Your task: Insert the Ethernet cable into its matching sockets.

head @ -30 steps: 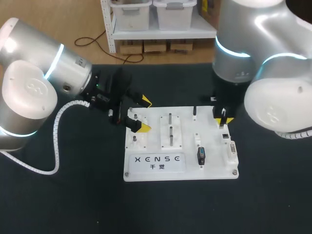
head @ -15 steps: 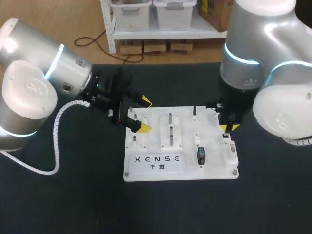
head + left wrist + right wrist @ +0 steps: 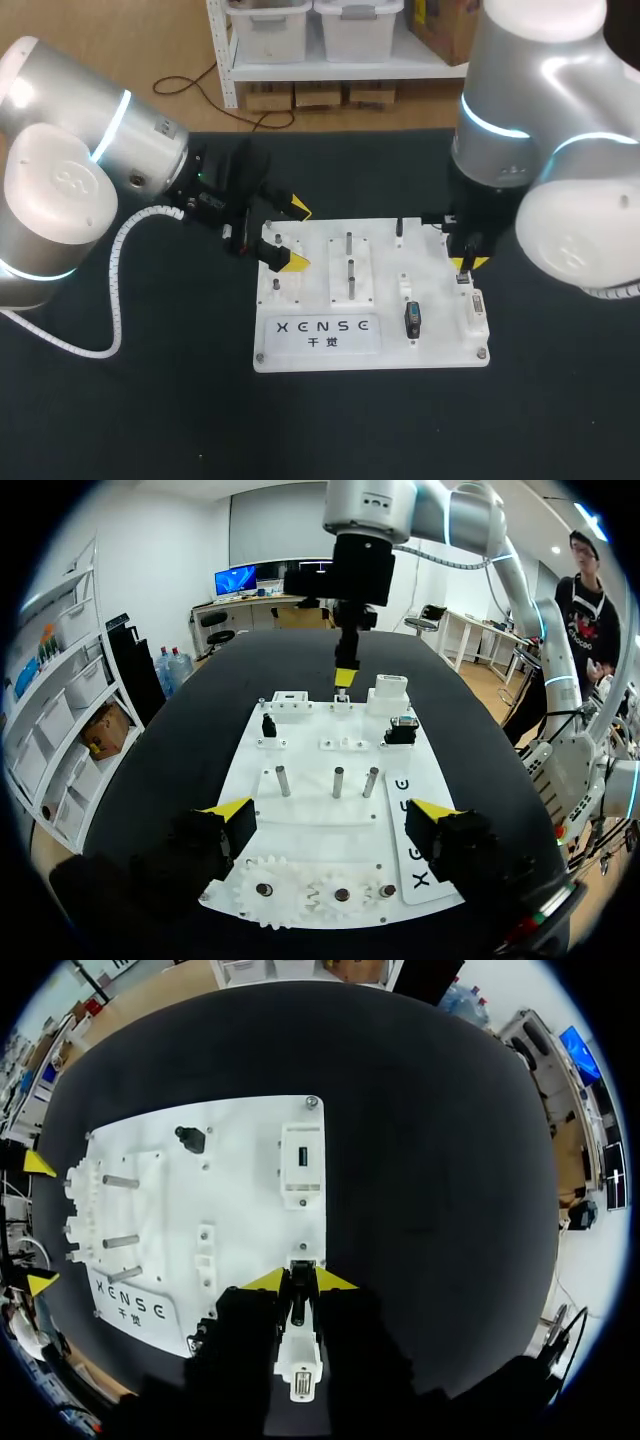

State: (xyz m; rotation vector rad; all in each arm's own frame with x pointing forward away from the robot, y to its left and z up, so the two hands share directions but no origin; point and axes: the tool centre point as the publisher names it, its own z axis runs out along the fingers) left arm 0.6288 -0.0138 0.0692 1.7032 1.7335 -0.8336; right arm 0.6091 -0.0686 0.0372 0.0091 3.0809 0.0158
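Ethernet cable plug, pinched in right gripper, has lowered to the board's socket; left gripper stays spread.

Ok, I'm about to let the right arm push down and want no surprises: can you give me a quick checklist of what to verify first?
1. Plug gripped by the right gripper, a finger on each side: ok.
2. Plug lined up with the small socket at the board's edge, just ahead of the tips: ok.
3. Plug seated in that socket: cannot tell, the fingers hide the contact.
4. Left gripper open and well away, over the gears at the board's other end: ok.
5. Board lying flat: ok.
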